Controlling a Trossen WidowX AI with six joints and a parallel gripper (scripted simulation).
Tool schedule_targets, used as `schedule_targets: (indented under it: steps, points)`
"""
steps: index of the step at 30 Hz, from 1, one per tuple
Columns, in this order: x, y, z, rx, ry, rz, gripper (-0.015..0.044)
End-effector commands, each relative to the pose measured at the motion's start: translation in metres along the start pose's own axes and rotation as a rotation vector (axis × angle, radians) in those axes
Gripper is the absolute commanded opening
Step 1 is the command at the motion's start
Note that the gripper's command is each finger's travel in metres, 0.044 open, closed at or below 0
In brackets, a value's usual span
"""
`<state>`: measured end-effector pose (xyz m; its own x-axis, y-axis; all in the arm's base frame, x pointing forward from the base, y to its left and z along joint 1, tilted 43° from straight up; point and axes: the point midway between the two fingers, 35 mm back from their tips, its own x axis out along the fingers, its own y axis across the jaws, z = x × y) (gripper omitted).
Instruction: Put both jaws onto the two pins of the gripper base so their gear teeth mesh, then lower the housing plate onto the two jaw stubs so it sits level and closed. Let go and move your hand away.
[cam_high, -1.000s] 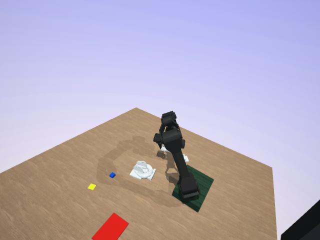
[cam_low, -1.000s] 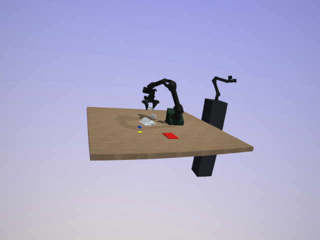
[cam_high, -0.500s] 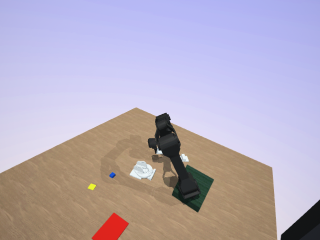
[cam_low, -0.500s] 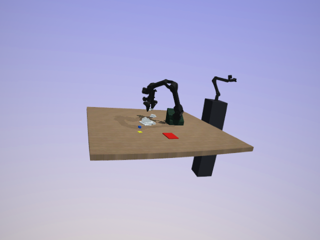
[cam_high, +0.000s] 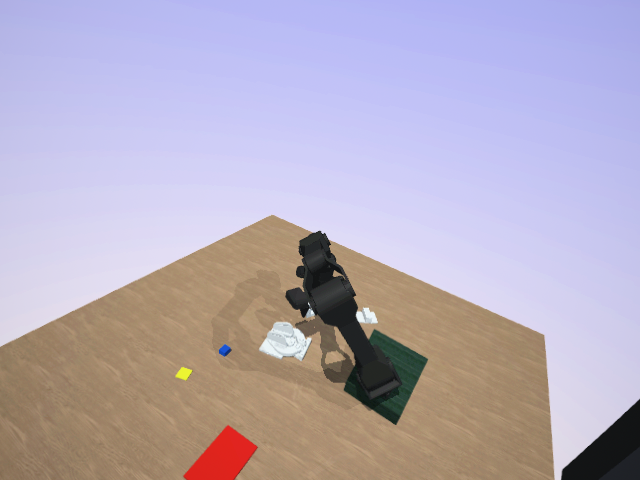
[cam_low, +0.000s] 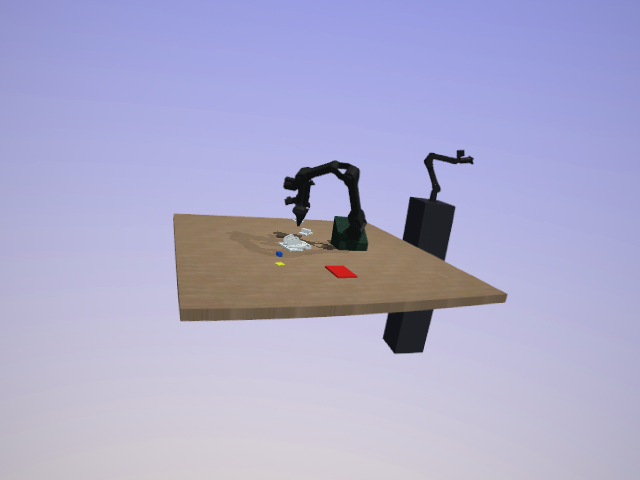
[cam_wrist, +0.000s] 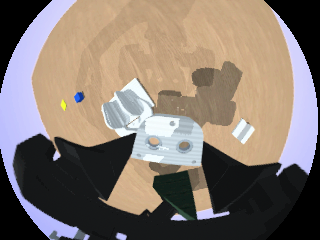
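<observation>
My gripper (cam_wrist: 168, 140) (cam_low: 298, 222) is shut on the white housing plate (cam_wrist: 188, 128) (cam_high: 310, 312), holding it by two opposite edges above the table. Two round holes show in the plate in the wrist view. The white gripper base (cam_wrist: 138, 87) (cam_high: 271, 350) (cam_low: 304, 246) lies on the table, to the upper left of the held plate in the wrist view. Two ribbed white jaws (cam_wrist: 123, 108) (cam_high: 281, 333) sit side by side over it. Their pins and the meshing of their teeth are too hidden to tell. The plate partly covers the base's near side in the wrist view.
A small white stepped block (cam_high: 366, 316) (cam_low: 306, 231) (cam_wrist: 243, 131) stands apart from the base. A blue cube (cam_high: 224, 350) (cam_wrist: 79, 97), a yellow square (cam_high: 183, 373) (cam_wrist: 63, 105) and a red rectangle (cam_high: 222, 454) (cam_low: 341, 271) lie on the table. The arm stands on a dark green mount (cam_high: 408, 361) (cam_low: 342, 240).
</observation>
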<state>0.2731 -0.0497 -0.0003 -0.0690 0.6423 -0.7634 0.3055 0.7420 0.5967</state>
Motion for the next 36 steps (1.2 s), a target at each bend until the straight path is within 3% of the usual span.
schedule_targets:
  steps: [1,23,36]
  points:
    - [0.000,0.013,-0.004,-0.114,0.000,0.006,0.0351]
    - [0.009,0.064,-0.029,-0.663,0.007,0.034,0.0351]
    - [0.009,0.066,-0.030,-0.680,0.007,0.035,0.0351]
